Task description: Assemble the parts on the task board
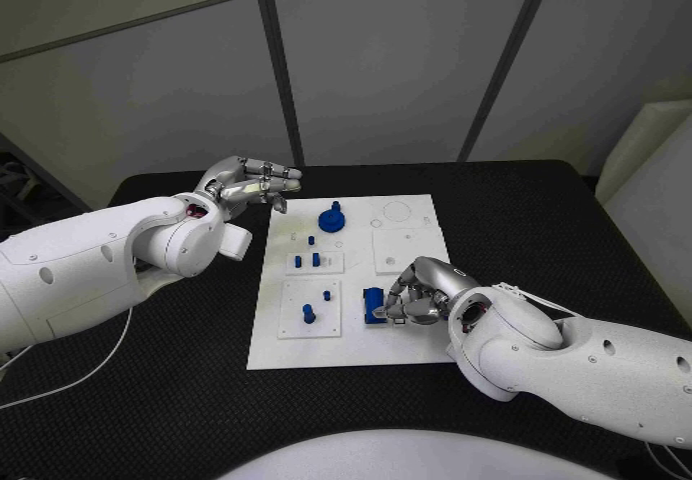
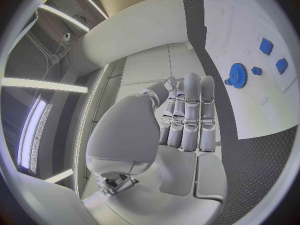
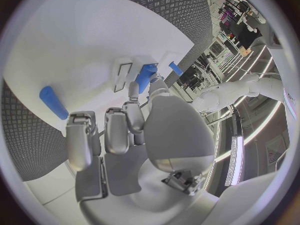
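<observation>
Resting on the black table, the flat white rectangular task board lay between the two arms when you were observed. Your right hand sat over the board's near right portion, its fingers curled near an upright blue block-shaped part at the board's middle-near area; it was not in their grasp, though the fingers hid much of the piece. In the right wrist view, a blue part stood just beyond the fingertips, and a separate elongated blue piece lay on the board well apart from it.

Your left hand hovered off the board's far left corner, released, with its fingers straight and held side by side and nothing in them, as the left wrist view confirmed. A round blue gear-shaped part stood on the board's far left area, near that hand but not touched. Small blue pegs stood in the raised white square plates on the board's left side.
</observation>
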